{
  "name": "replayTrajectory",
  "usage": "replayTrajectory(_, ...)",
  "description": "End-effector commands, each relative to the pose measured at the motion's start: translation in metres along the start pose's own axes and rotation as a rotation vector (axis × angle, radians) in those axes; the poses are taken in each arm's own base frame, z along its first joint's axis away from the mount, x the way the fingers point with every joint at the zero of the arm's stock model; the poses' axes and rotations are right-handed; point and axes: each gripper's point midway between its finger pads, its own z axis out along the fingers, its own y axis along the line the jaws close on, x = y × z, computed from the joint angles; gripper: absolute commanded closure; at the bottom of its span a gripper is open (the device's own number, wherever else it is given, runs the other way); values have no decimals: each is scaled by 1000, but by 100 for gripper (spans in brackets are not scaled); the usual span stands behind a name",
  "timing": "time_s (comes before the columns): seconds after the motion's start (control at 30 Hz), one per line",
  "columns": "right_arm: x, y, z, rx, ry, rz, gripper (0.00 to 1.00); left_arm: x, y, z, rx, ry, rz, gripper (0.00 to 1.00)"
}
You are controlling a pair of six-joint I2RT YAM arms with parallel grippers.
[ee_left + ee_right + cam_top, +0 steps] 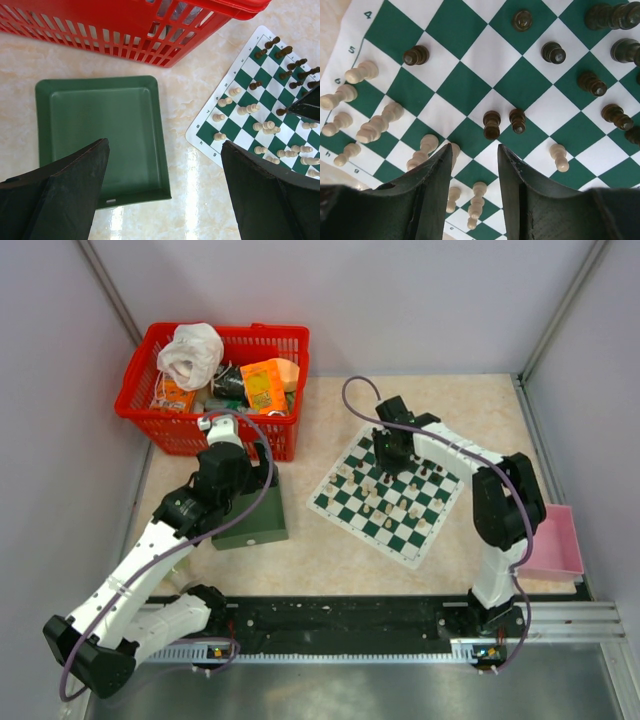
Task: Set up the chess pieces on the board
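Two arms at near edge of cream marbled tabletop [330,550], pale grey walls [400,300] round 3 sides. Right of centre lies board [318,502], chess pieces [491,125] on it, blk + white, all upright. R gripper [475,148] above board, jaws part open, empty. L gripper [165,145] spread wide over green tray [100,115], near red basket [150,425].

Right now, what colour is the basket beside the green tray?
The basket is red, best seen in the top external view.

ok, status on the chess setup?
Left jaws wide open, empty, over green tray. Right jaws open, empty, low over board. Chess pieces scattered, ranks unfinished. Nothing blocking.
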Motion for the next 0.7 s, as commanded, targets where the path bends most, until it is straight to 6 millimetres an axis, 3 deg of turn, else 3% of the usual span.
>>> replayTrajectory(0.0,-14,4,9,17,-36,14,59,-5,1,0,0,-25,-16,1)
replayTrajectory(0.67,-18,2,28,48,-25,3,65,-3,-1,5,-1,-16,-16,1)
